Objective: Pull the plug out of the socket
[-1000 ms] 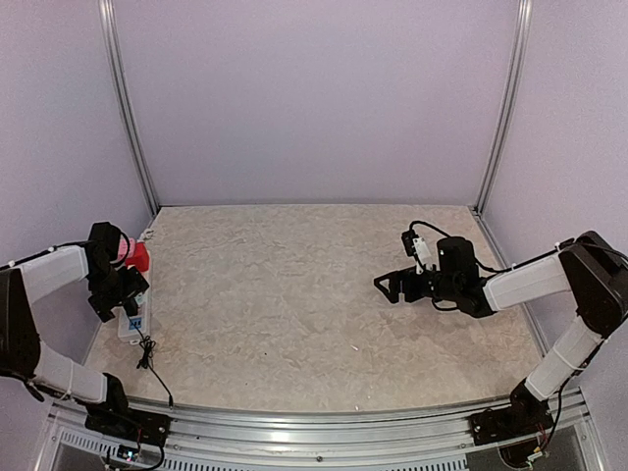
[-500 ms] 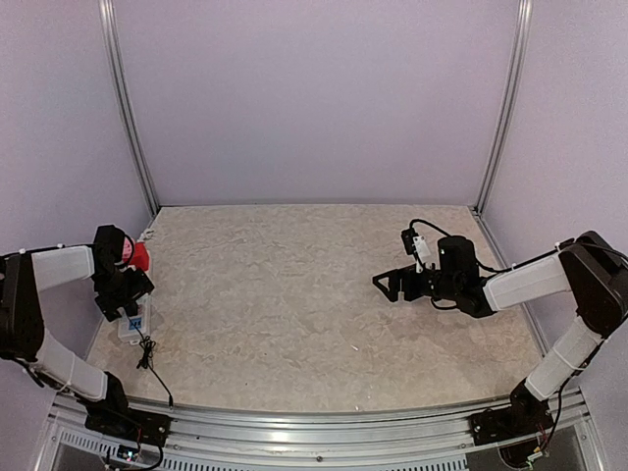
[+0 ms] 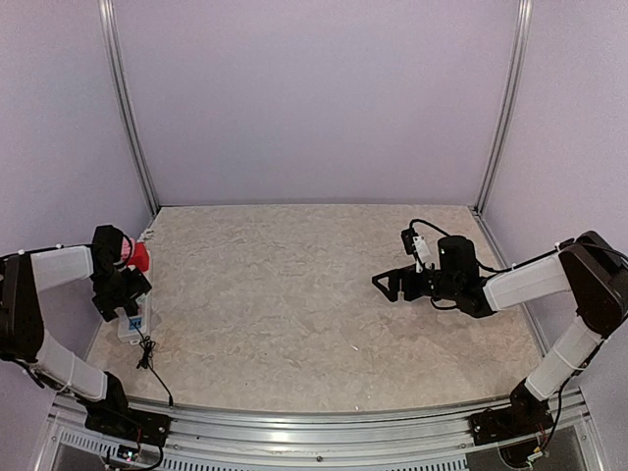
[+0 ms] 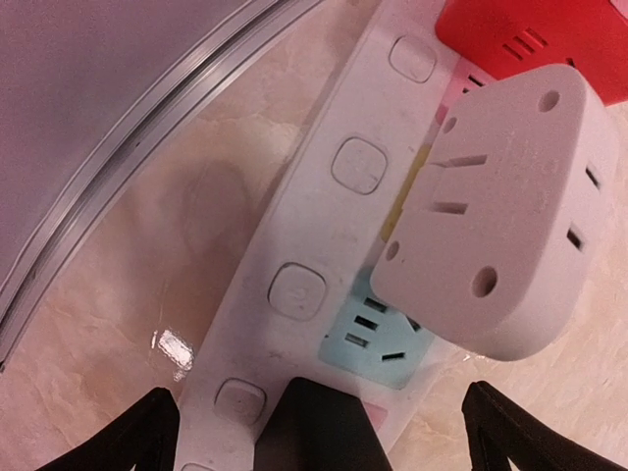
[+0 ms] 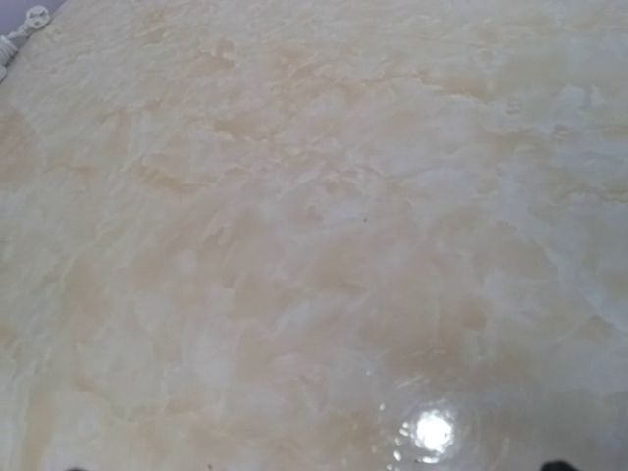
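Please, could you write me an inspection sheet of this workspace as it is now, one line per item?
Surface: glossy beige marbled tabletop, with light glare.
Job's things: long white power strip with pastel outlets at the left edge; a dark plug, cut off by the frame, a pale rounded adapter block and a red plug sit in it.
Clutter: nothing seen.
Pincers: left pincer open, fingers wide on either side of the dark plug; right pincer open, empty, above bare tabletop.
Cables: thin black cord runs from the strip toward the near rail.
Surroundings: plain lilac walls, aluminium frame posts.
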